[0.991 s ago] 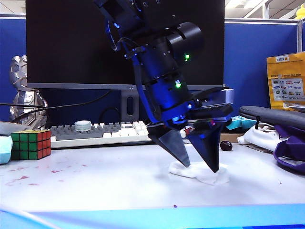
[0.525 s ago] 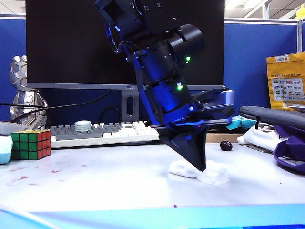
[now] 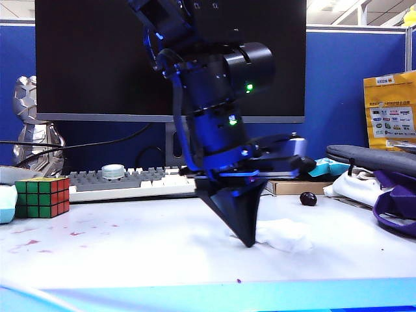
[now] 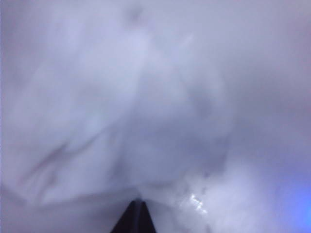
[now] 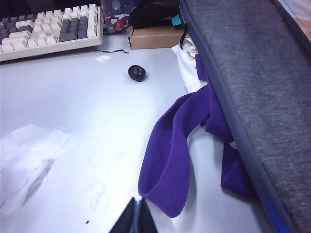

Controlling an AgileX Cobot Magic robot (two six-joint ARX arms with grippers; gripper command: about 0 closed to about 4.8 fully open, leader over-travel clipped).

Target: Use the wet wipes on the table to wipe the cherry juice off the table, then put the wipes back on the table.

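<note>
Right of the keyboard (image 3: 140, 182), toward the table's front edge: left gripper (image 3: 246, 239) tips down on the wet wipes (image 3: 283, 234), jaws nearly closed into one black wedge.
Left grip: jaws nearly closed; left wrist view filled with blurred white fabric right at the tips (image 4: 135, 213), so judged pinching the wipe's near edge. Firmness of pinch not confirmable.
Wipe location: flat on the table (image 3: 162, 250), in front of the keyboard's right end, near the dark cherry (image 3: 308, 198); bulk of the sheet spread to the cherry side of the tips.
Juice location: reddish specks and smears (image 3: 29, 244) in front of the Rubik's cube (image 3: 41, 196), well apart from the wipe, beyond the keyboard's other end; one speck (image 3: 238, 281) at the blue front edge.
Step in hand: securing the wipe before carrying it to the stains.
Doing it well: lift only slightly, confirm sheet comes along; then drag low across the table toward the cube, keeping fabric under the tips, not bare plastic on the desk; light downward pressure, short passes over each smear; stay clear of the cube.
Risk: thin sheet slipping from an edge pinch or bunching.
Left arm pose: reaching down from above the keyboard, wrist steep, wedge tilted slightly away from the cube.
Right gripper (image 5: 136, 218): tips closed, nothing between them, over bare table beside the purple strap (image 5: 170, 160), cherry side of the keyboard; not visible in exterior view.
</note>
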